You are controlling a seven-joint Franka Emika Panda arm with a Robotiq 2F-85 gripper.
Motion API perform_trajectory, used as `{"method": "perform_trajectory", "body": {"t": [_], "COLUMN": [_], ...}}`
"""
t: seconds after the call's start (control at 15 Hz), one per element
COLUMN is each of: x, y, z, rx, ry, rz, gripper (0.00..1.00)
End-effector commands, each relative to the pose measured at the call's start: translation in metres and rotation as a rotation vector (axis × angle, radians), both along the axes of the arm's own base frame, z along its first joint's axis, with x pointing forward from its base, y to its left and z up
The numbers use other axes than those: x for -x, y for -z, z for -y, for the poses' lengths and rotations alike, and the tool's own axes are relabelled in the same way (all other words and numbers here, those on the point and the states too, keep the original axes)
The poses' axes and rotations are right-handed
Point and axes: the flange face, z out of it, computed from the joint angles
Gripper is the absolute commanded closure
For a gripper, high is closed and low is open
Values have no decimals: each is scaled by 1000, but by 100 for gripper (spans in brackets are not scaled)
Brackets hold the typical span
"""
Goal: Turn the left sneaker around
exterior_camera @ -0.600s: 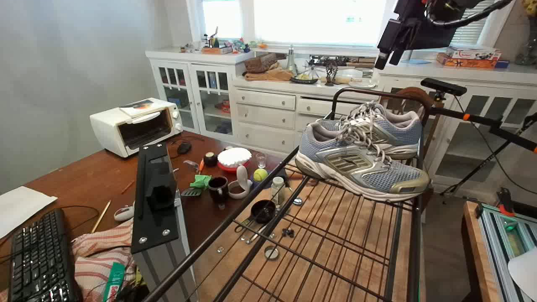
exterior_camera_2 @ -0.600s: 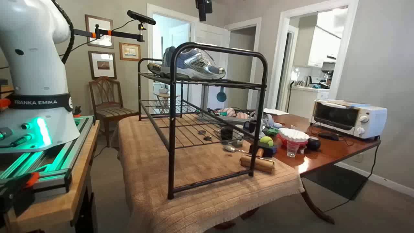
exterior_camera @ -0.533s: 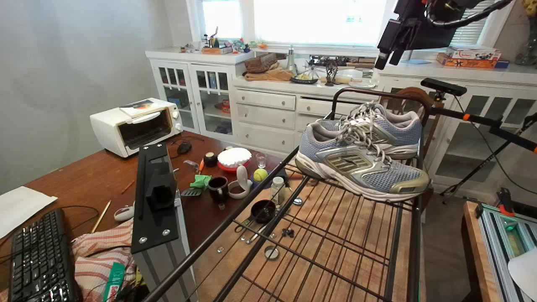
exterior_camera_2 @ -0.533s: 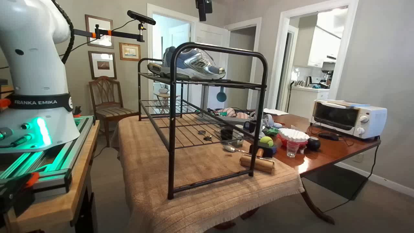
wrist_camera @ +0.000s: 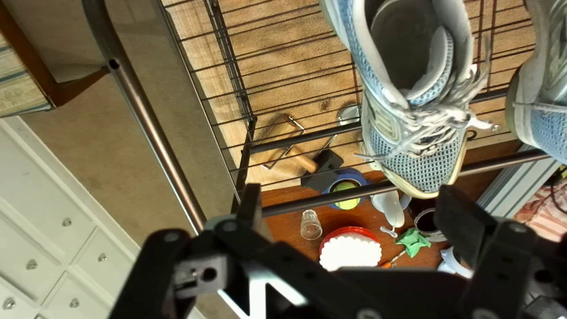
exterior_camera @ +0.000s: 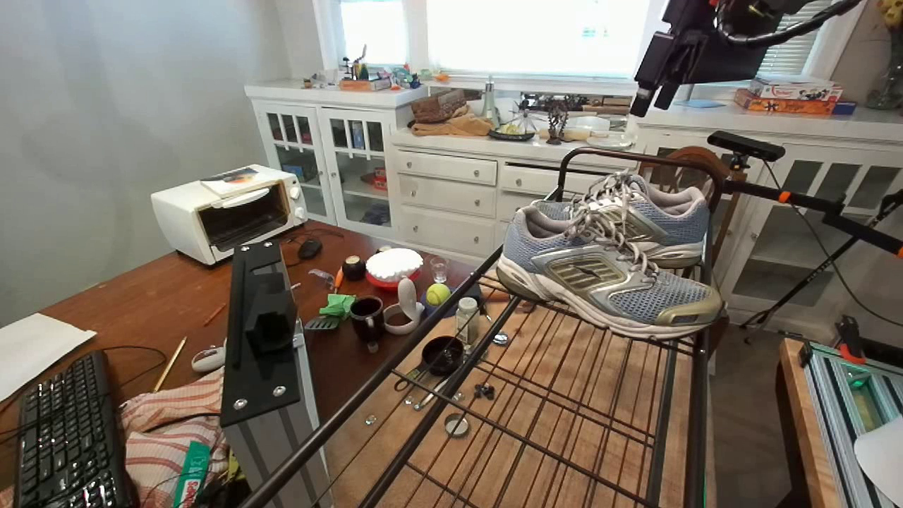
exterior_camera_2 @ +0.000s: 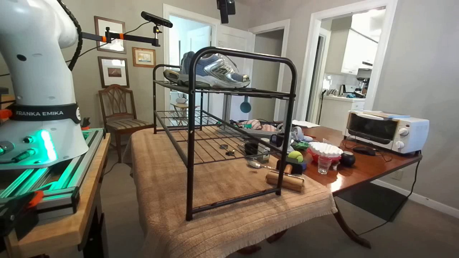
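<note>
The jaws stand wide apart with nothing between them, the gripper (wrist_camera: 350, 199) filling the bottom of the wrist view. Next above it, at upper centre, is the second sneaker (wrist_camera: 385, 116); a grasp from here would likely take that wrong shoe or snag its loose laces (wrist_camera: 458, 116). The left sneaker (exterior_camera: 607, 275) sits right of centre in an exterior view, toe rightward, opposite to its mate (so I judge the turn undone). Only a narrow gap parts the pair, so swinging it may knock the other. Its toe seems to overhang the rack (exterior_camera_2: 191, 143); a shove that way could tip it off. Lowering too early could clip the end hoop (wrist_camera: 151, 133), left in the wrist view.
</note>
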Motion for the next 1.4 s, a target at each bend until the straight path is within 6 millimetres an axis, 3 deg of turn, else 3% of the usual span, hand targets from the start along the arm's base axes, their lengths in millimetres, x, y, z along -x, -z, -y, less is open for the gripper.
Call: {"method": "perform_trajectory", "body": {"t": [0.0,0.2,0.4,0.87,1.33], "x": [-10,-23,-39,-64,-68], "y": [-7,-15,-9,28,67], "z": [-16,-40,-62,-91,-122], "rx": [-19,-42,-76,-163,-147], "ry": [-110,-270,-391,-546,-636], "rz": [-1,25,9,-45,-181], "gripper": [0,0,0,0,0]}}
